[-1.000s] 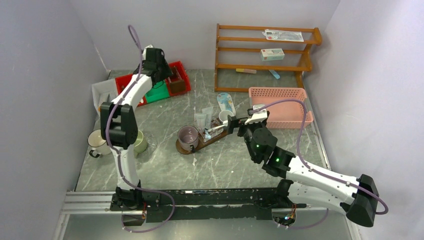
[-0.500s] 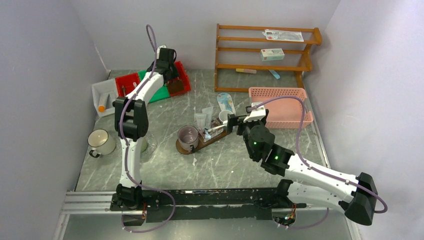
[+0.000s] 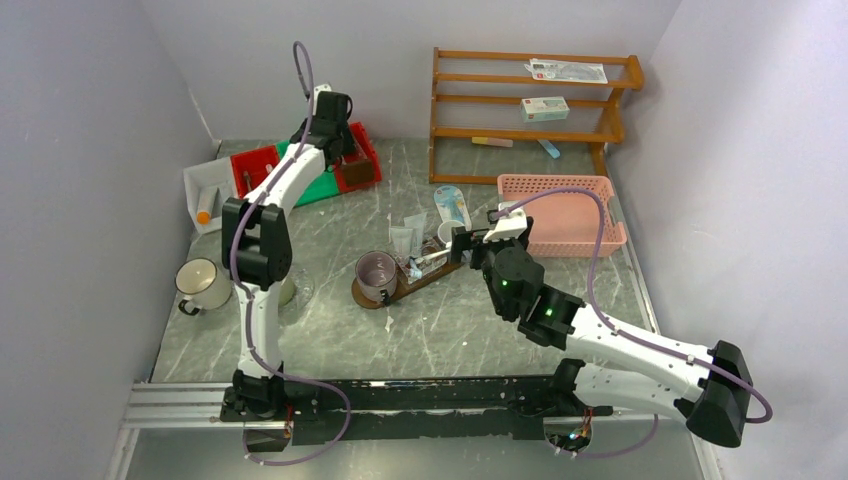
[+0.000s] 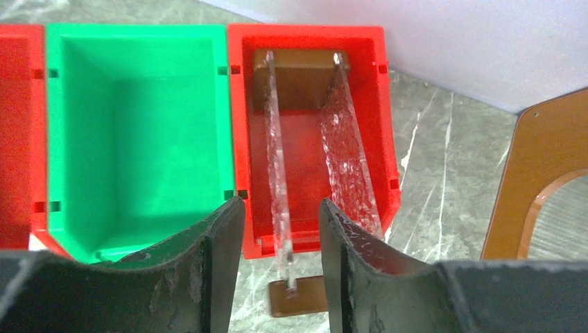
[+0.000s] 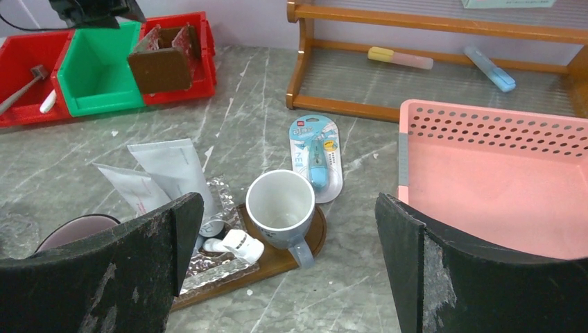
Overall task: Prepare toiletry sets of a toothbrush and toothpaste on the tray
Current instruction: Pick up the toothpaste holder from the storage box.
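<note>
Top external view: tray [image 3: 415, 285] lies mid-table on a slant, ahead of the right arm. A cup [image 3: 377, 274] stands on its near-left end and a white mug [image 5: 280, 202] on its far-right end, upright and empty. Right wrist view: crumpled foil [image 5: 222, 262] sits on the tray between them, with a small white tube [image 5: 232, 243] lying on it. Two larger white tubes [image 5: 166, 170] are just beyond. A blue blister pack [image 5: 315, 152] lies flat on the table beside the mug. Right gripper [image 5: 288, 208] hangs near the mug, jaws spread wide and empty. Left gripper [image 4: 281, 222] is over the red bin [image 4: 308, 41], jaws partly apart, clamping nothing.
</note>
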You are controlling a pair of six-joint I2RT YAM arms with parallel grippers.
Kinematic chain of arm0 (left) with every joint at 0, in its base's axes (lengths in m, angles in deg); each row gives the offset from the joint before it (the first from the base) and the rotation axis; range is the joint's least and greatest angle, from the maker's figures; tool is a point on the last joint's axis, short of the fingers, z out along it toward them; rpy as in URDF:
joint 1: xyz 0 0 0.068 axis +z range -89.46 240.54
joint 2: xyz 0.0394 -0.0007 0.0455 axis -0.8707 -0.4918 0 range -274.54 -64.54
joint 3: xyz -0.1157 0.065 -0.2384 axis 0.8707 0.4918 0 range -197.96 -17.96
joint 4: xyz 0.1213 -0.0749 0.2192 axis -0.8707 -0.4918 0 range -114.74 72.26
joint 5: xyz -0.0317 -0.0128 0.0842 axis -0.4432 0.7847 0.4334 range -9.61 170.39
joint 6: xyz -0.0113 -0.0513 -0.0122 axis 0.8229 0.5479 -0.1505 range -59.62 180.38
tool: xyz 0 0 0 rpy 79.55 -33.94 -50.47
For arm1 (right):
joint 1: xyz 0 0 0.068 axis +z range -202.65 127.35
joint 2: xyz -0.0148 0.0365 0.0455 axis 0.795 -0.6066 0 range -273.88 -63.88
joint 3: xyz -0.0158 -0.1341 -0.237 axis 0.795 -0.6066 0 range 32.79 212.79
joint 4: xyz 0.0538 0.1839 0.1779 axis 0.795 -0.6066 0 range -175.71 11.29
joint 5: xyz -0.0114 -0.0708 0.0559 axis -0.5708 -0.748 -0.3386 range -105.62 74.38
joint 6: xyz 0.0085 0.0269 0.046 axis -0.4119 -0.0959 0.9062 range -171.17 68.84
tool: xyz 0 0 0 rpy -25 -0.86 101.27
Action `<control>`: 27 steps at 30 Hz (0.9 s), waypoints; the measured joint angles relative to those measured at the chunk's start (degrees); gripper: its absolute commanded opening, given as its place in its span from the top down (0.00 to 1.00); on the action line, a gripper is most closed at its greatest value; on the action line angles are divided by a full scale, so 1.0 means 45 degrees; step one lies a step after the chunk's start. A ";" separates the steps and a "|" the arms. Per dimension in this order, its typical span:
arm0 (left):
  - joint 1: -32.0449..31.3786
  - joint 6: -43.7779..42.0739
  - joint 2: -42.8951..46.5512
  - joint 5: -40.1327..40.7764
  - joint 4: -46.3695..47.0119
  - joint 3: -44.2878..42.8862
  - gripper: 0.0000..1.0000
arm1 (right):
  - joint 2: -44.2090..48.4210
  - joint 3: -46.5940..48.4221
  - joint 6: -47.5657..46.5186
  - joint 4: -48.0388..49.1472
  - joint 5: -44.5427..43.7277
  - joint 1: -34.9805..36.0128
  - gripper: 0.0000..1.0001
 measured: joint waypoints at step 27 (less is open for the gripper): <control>0.0010 0.0335 -0.1545 -0.0918 -0.0578 -0.0947 0.91 | -0.0005 0.0019 0.0189 -0.0350 0.0097 0.0000 0.00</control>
